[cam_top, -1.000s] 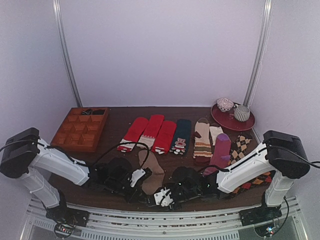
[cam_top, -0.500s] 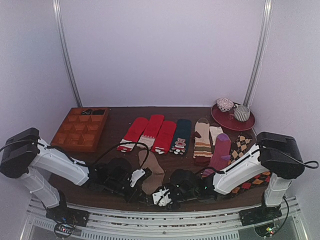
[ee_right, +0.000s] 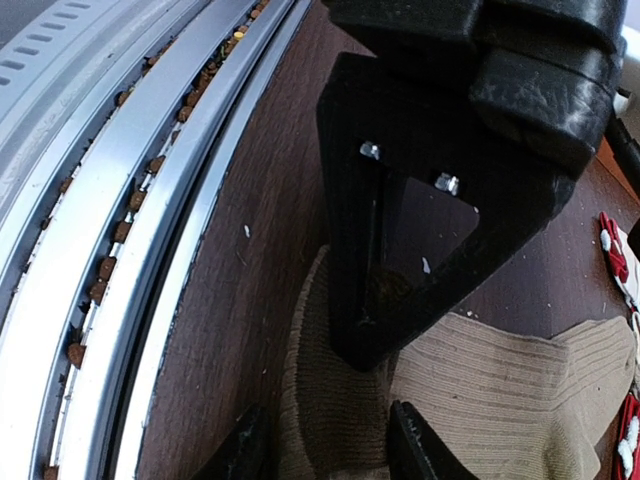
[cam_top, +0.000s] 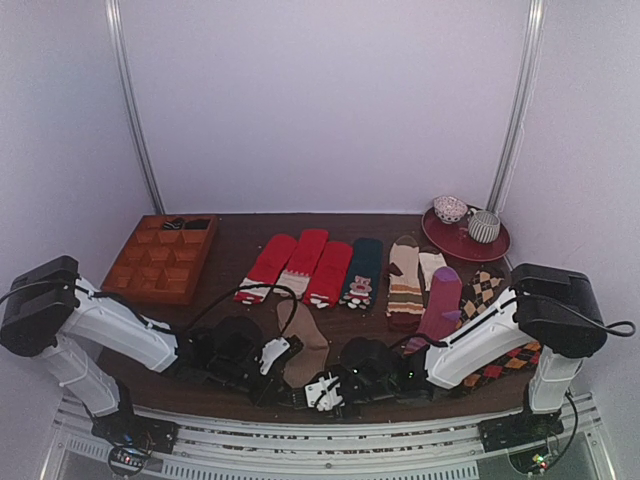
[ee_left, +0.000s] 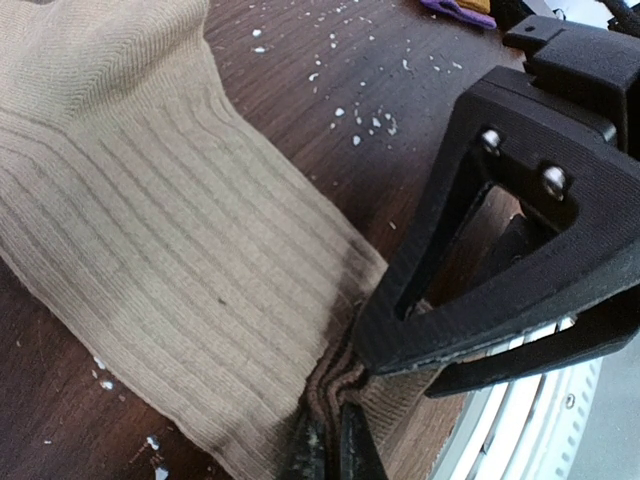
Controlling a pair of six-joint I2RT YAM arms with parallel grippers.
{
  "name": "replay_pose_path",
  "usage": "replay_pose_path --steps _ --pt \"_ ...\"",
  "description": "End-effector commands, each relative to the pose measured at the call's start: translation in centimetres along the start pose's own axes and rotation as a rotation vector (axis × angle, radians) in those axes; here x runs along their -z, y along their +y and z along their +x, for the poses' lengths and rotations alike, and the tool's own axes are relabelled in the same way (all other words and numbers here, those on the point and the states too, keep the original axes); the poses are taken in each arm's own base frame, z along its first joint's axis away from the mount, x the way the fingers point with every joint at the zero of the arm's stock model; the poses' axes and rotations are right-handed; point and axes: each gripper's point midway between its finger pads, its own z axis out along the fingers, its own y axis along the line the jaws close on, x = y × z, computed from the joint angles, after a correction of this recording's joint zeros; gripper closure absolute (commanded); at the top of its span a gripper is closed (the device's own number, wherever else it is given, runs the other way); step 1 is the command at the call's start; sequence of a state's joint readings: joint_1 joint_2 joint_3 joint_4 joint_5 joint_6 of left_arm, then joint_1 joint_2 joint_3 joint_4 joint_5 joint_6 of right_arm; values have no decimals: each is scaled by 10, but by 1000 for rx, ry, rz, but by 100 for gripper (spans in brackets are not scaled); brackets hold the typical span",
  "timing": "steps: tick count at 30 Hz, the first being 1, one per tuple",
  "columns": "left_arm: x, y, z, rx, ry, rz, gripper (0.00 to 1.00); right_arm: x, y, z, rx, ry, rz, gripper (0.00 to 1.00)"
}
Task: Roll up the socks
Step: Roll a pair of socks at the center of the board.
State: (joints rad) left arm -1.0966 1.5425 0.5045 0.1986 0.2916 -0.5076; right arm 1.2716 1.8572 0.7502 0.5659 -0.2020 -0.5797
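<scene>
The tan-brown socks (cam_top: 305,345) lie flat near the table's front edge, cuff end toward me. They also show in the left wrist view (ee_left: 150,230) and the right wrist view (ee_right: 500,390). My left gripper (cam_top: 289,384) (ee_left: 335,455) is shut on the folded cuff edge at one corner. My right gripper (cam_top: 312,390) (ee_right: 330,450) is open, with its fingers on either side of the cuff end. The two grippers are very close together over the cuff.
Behind the tan socks lie red socks with white cuffs (cam_top: 300,265), a dark sock (cam_top: 361,272), striped beige socks (cam_top: 405,280), a purple sock (cam_top: 440,300) and argyle socks (cam_top: 490,295). A wooden compartment tray (cam_top: 160,258) is back left, a red plate (cam_top: 440,238) back right. A metal rail (ee_right: 120,220) runs along the near edge.
My right arm has shifted slightly left, bringing its gripper closer to the cuff end. The left arm and the socks have hardly moved.
</scene>
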Motion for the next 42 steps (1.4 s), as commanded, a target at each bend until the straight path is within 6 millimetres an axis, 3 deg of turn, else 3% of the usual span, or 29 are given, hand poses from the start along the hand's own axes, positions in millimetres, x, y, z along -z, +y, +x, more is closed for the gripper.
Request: replay_pose_path --steps 1,4,13,21,23,27,30,33,37,39,42 --pt "1 21 49 55 157 -71 100 0 11 26 -15 81 -16 59" --pt "0 20 50 57 158 -69 100 3 10 25 -14 81 -20 59" --pt "0 19 48 49 157 -61 100 -7 28 56 -110 226 -103 72" --pt "2 15 36 22 121 -52 100 -3 37 82 -341 310 -118 91" --pt "2 14 29 7 103 -57 90 1 43 81 -413 301 -166 97" --pt "10 11 2 -50 12 -85 51 13 56 68 -575 281 -317 98" --pt "29 6 -31 -124 -101 -122 38 18 61 67 -696 292 -372 98" --pt "49 0 -56 -201 -216 -149 17 22 73 76 -824 323 -433 98" --pt "79 -28 -75 -334 -402 -47 19 24 82 94 -973 371 -441 98" --pt "90 -44 -74 -417 -489 26 23 26 84 100 -1055 376 -433 98" --pt "95 -47 -70 -451 -548 52 28 25 83 108 -1156 380 -408 98"
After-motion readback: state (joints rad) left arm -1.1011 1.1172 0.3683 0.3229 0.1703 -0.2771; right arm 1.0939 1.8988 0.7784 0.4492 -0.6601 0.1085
